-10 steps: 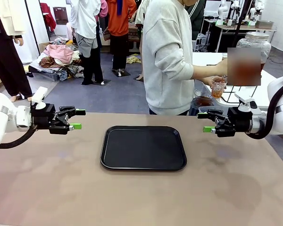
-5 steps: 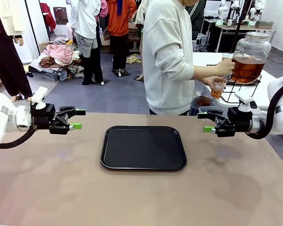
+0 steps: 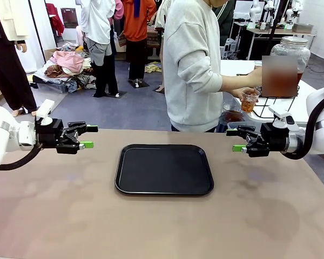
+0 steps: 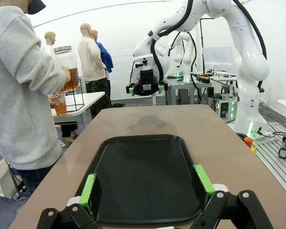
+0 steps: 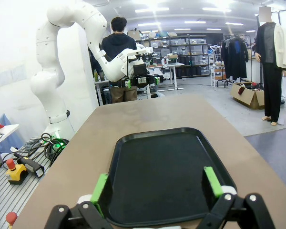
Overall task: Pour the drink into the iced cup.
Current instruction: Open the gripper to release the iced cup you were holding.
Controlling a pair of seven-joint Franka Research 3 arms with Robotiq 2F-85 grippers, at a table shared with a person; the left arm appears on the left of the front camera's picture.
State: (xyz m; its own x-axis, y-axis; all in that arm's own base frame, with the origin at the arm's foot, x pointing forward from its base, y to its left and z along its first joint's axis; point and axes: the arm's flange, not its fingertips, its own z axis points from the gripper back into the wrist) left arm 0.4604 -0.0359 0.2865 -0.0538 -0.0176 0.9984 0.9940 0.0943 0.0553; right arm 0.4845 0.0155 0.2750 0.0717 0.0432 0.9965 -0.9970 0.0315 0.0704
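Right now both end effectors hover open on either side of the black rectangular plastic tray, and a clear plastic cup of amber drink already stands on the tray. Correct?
Not quite. The black rectangular plastic tray holds nothing; the front view shows the clear plastic cup of amber drink in the person's hand at the side table. Both the left end effector and right end effector do hover open.

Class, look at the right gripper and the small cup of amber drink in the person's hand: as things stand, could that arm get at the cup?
Probably not yet. The cup is in the person's hand at a side table beyond the work table's far edge, well behind the open right gripper, which points inward toward the tray.
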